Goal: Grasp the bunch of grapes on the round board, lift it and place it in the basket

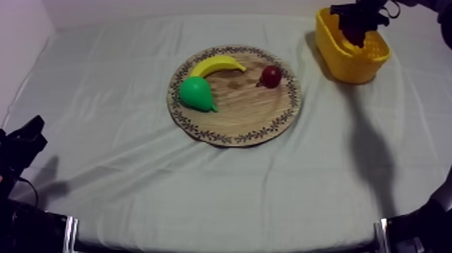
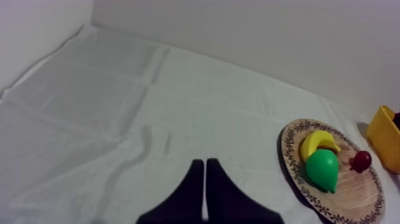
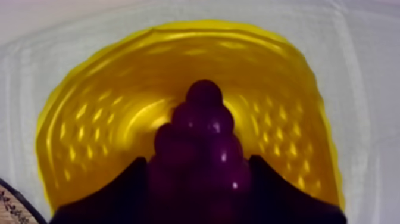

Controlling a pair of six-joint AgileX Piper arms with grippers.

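Observation:
The dark purple bunch of grapes (image 3: 201,146) hangs over the inside of the yellow basket (image 3: 107,113), with my right gripper (image 3: 199,179) shut on it. From above, that gripper (image 1: 356,27) is over the basket (image 1: 340,57) at the table's far right, the grapes (image 1: 354,33) dark between its fingers. The round wooden board (image 1: 249,114) in the middle carries a banana (image 1: 216,65), a green pear (image 1: 196,93) and a small red fruit (image 1: 271,75). My left gripper (image 2: 204,179) is shut on nothing, low at the left, far from the board (image 2: 351,196).
The cloth around the board is bare and lightly creased. A wall (image 2: 250,36) runs along the far edge of the table. My left arm (image 1: 20,145) rests at the near left corner, my right arm's base (image 1: 420,232) at the near right.

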